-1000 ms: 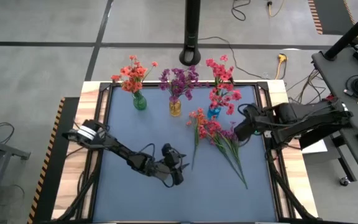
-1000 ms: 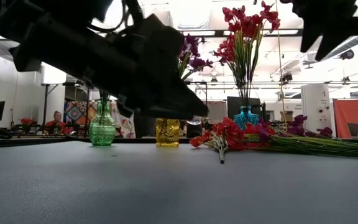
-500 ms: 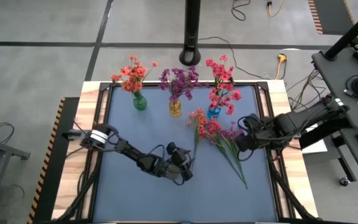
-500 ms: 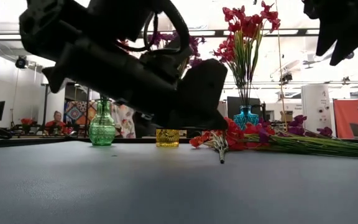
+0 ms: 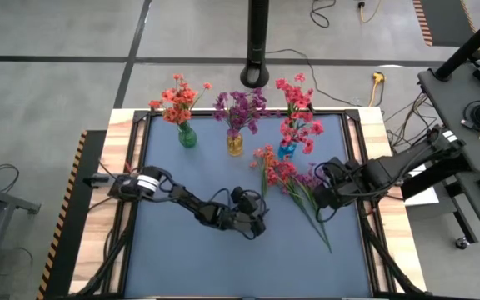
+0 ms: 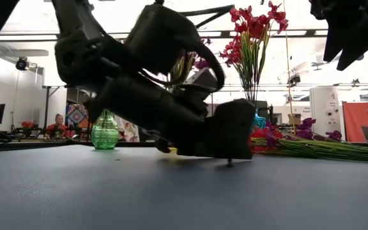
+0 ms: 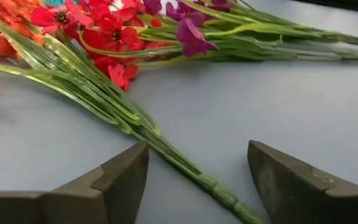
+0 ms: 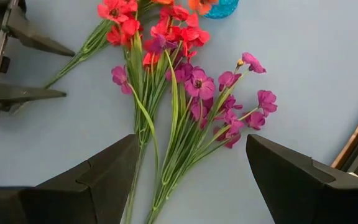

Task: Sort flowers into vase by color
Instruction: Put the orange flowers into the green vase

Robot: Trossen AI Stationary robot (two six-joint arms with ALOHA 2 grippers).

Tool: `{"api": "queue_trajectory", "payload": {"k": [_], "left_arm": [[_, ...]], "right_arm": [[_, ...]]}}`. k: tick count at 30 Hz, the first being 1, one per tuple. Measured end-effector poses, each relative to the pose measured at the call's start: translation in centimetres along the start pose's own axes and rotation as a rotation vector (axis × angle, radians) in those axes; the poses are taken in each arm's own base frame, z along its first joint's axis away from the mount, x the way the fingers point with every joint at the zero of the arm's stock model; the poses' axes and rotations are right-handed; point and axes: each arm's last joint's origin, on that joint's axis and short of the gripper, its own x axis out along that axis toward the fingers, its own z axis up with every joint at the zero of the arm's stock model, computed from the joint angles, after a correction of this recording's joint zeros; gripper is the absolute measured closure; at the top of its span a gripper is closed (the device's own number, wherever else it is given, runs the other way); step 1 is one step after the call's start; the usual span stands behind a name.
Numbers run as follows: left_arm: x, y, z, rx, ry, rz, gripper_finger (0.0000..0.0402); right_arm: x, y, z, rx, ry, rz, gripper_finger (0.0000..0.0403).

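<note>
Three loose sprays lie flat on the blue mat: an orange-red one (image 5: 264, 160), a pink-red one (image 5: 283, 173) and a purple one (image 5: 310, 179), their stems fanning toward the near edge. My left gripper (image 5: 258, 223) is open, low over the mat, with its fingers on either side of the orange-red spray's green stem (image 7: 188, 165), not touching it. My right gripper (image 5: 324, 198) is open and hovers above the purple spray (image 8: 229, 102). At the far edge stand a green vase (image 5: 187, 137), a yellow vase (image 5: 235, 145) and a blue vase (image 5: 286, 151), each holding flowers.
The vases hold orange-red, purple and pink-red bunches in that order from left to right. The mat's raised black frame (image 5: 137, 167) borders the work area. Bare mat lies to the left and near side of the left arm (image 5: 173, 258). A black pole base (image 5: 255, 75) stands beyond the far edge.
My left gripper has moved toward the table's right and come down to the mat, so that its fingers now stand on either side of the orange-red spray's stem end. My right gripper has moved toward the near edge, over the purple spray. The flowers have not moved.
</note>
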Motion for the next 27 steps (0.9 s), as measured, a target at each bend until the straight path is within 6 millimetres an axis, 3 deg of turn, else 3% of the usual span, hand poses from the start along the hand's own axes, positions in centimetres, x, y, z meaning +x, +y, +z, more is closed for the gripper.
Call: {"api": "queue_trajectory", "payload": {"k": [4, 8, 21, 27], "left_arm": [[1.0, 0.2, -0.1, -0.027, -0.014, 0.038, 0.0131], [1.5, 0.8, -0.1, -0.059, -0.002, 0.059, 0.0149], [1.7, 1.3, -0.3, -0.12, -0.001, 0.11, 0.0317], [1.6, 1.2, -0.4, -0.126, -0.002, 0.124, 0.0374]], "right_arm": [[0.4, 0.4, -0.1, -0.021, 0.004, -0.014, 0.011], [0.7, 0.8, -0.1, -0.037, 0.006, -0.021, 0.011], [1.4, 1.5, -0.3, -0.079, 0.015, -0.05, 0.011], [1.4, 1.5, -0.3, -0.084, 0.015, -0.05, 0.011]]}}
